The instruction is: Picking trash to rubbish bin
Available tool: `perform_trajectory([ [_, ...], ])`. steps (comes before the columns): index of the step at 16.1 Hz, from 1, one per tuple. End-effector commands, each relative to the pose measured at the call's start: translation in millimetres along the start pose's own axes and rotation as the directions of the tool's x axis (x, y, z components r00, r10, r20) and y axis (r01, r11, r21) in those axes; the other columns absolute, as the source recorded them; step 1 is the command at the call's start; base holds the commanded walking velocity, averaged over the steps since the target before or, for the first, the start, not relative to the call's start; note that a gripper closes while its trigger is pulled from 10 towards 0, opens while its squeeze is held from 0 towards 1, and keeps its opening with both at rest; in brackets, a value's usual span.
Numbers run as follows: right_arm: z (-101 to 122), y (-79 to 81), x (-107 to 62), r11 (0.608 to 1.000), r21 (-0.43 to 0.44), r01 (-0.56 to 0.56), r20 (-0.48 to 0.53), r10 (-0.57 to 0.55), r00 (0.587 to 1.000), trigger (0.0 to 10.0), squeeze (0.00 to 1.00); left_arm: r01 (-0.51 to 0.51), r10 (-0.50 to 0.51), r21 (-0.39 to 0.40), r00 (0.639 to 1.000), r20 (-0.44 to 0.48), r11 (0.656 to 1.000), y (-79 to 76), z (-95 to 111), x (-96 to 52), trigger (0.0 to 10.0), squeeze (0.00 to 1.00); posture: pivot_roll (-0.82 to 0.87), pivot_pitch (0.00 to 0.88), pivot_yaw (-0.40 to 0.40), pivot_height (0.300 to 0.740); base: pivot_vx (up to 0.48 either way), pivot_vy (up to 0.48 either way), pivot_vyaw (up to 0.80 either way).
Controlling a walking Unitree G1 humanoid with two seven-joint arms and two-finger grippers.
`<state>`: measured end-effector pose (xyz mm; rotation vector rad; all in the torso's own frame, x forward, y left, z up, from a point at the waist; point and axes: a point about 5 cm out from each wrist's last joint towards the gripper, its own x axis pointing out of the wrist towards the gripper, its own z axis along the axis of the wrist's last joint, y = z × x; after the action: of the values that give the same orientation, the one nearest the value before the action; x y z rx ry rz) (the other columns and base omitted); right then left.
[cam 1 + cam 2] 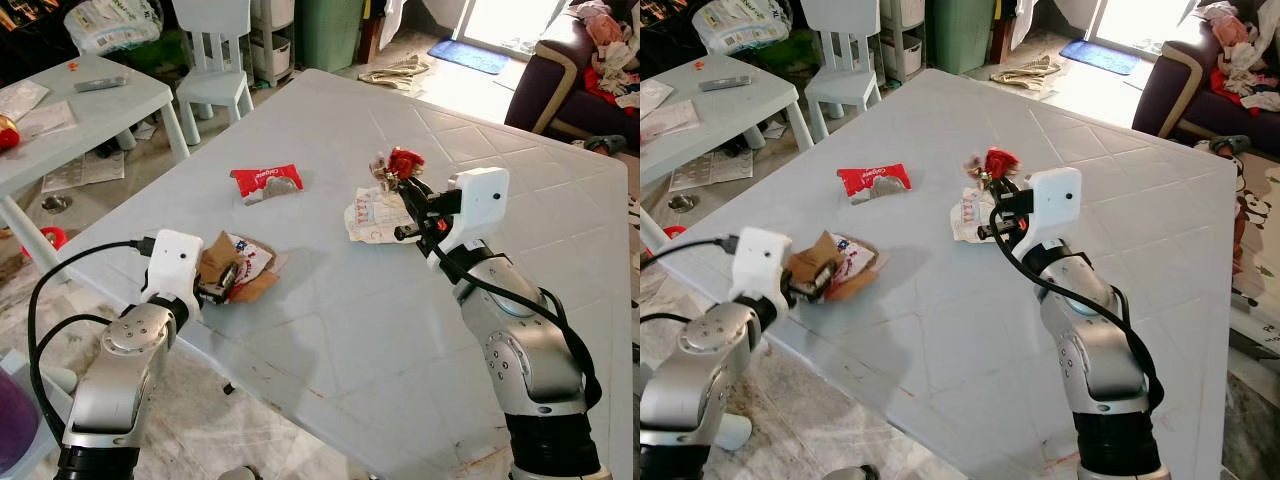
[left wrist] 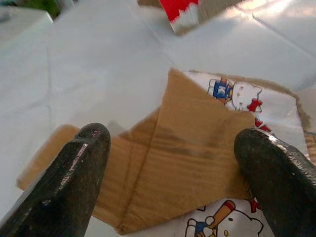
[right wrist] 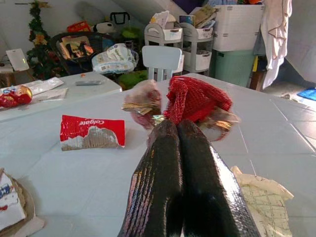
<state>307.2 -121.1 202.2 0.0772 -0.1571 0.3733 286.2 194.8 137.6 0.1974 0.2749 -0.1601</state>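
Your right tool (image 1: 404, 185) is pinching a red mesh bag (image 3: 197, 98) with crumpled wrappers clinging to it, holding it just above the white worktop (image 1: 330, 330) over a crumpled receipt (image 1: 372, 215). Your left tool (image 2: 173, 168) is sitting spread open around a torn cardboard packet (image 2: 173, 148), not yet gripping it. Nothing looks binned yet: a torn Colgate carton (image 1: 266, 182) is lying flat, its long axis running across the worktop between the two arms.

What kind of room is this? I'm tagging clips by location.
Probably a lived-in family living room: a dark sofa piled with clothes, a child's white chair and a small Christmas tree stand around the white table.
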Motion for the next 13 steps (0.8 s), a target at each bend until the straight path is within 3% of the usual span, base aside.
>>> perform_trajectory([
  [1,0.9,-1.4,0.2,1.0,-0.011,0.004,0.002,-0.004,1.0,0.0,0.0,0.032,-0.032,0.0,0.999,-0.001,0.999,-2.7,2.7,-3.4,10.0,0.0,0.09,0.104,-0.081,0.74,0.0,0.0,0.0],
  [4,1.3,-3.1,0.4,1.0,-0.017,0.003,-0.002,-0.003,1.0,0.0,0.0,0.084,-0.084,0.006,0.996,-0.001,0.996,-5.7,9.4,-6.5,10.0,0.0,0.09,0.108,-0.084,0.74,0.0,0.0,0.0],
  [6,1.3,-2.9,0.5,1.0,-0.019,0.003,-0.003,-0.003,1.0,0.0,0.0,0.071,-0.07,-0.003,0.994,0.085,0.997,-3.6,28.0,-6.6,10.0,0.0,0.09,0.11,-0.085,0.74,0.0,0.0,0.0],
  [8,1.0,-2.7,-0.3,1.0,-0.02,0.001,-0.005,-0.001,1.0,0.0,0.0,0.141,-0.139,-0.003,0.98,0.144,0.99,-12.4,38.8,-12.1,10.0,0.0,0.09,0.111,-0.086,0.74,0.0,0.0,0.0],
  [9,0.8,-3.3,-0.4,1.0,-0.021,0.001,-0.008,-0.001,1.0,0.0,0.0,0.222,-0.222,0.023,0.961,0.166,0.975,-23.6,42.4,-21.4,10.0,0.0,0.09,0.112,-0.088,0.74,0.0,0.0,0.0],
  [13,-0.3,-4.4,0.1,1.0,-0.022,-0.001,-0.013,0.001,1.0,0.0,0.0,0.256,-0.26,0.046,0.958,0.119,0.965,-24.1,30.0,-44.7,10.0,0.0,0.11,0.118,-0.09,0.74,0.0,0.0,0.0],
])
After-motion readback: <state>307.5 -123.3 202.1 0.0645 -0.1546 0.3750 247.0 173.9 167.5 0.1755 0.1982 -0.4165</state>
